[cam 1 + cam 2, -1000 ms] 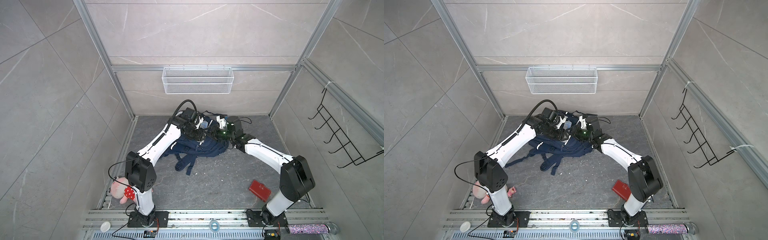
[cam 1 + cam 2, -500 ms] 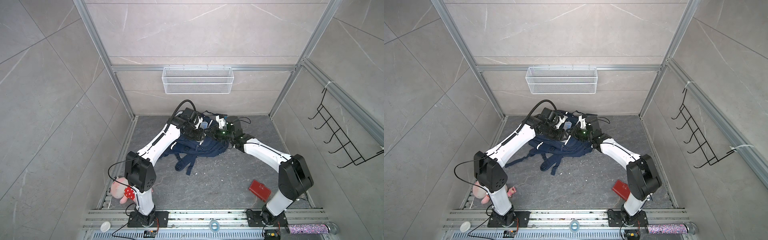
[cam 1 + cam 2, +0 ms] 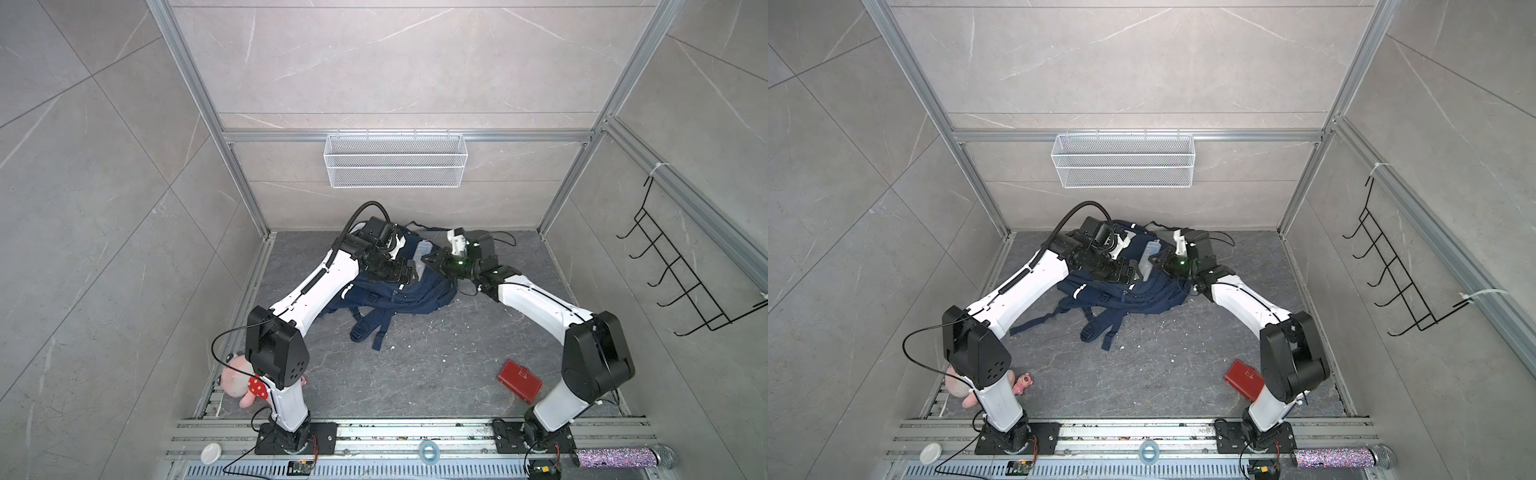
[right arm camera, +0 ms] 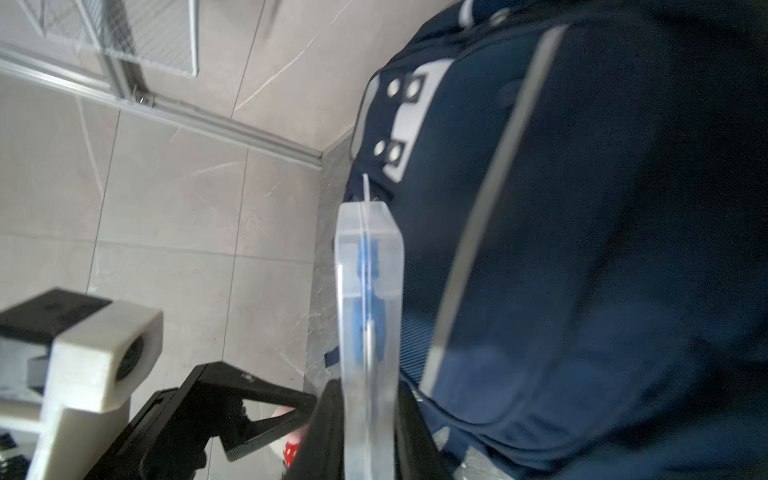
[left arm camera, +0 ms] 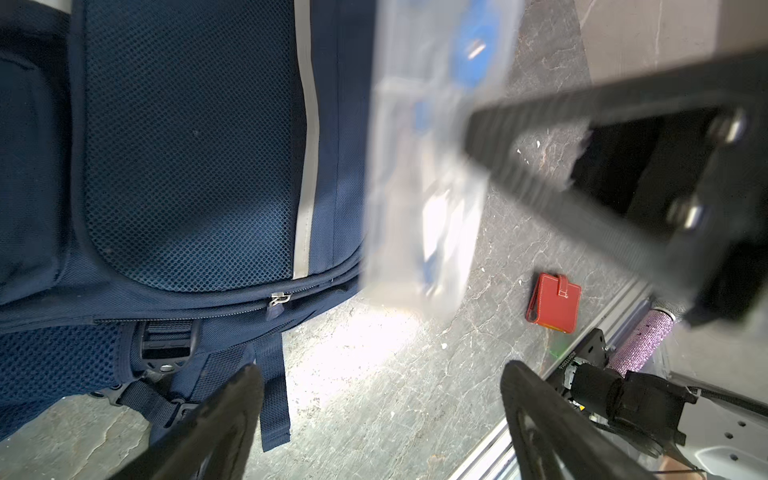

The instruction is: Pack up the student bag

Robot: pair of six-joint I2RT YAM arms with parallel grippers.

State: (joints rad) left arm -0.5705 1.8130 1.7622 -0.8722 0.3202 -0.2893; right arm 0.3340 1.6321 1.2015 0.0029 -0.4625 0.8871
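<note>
The student bag (image 3: 399,295) (image 3: 1133,296), a navy backpack with pale stripes, lies flat on the floor near the back wall, straps trailing toward the front. My right gripper (image 4: 368,395) (image 3: 430,259) is shut on the end of a clear plastic case (image 4: 368,291) (image 5: 428,166) with blue items inside. It holds the case on edge just above the bag (image 4: 602,249). My left gripper (image 5: 382,372) (image 3: 405,272) stands open and empty beside the case, over the bag's zip edge (image 5: 187,145). One of its fingers (image 4: 249,407) shows next to my right jaws.
A red wallet (image 3: 519,380) (image 5: 555,303) lies on the floor at the front right. A pink plush toy (image 3: 239,380) sits behind the left arm's base. A wire basket (image 3: 395,160) hangs on the back wall, a black hook rack (image 3: 681,282) on the right wall. A glittery microphone (image 3: 615,457) lies on the front rail.
My left gripper has opened and let go of the clear case. My right gripper has closed on the case and now holds it alone. My left arm has barely shifted; my right has moved a little to the right with the case.
</note>
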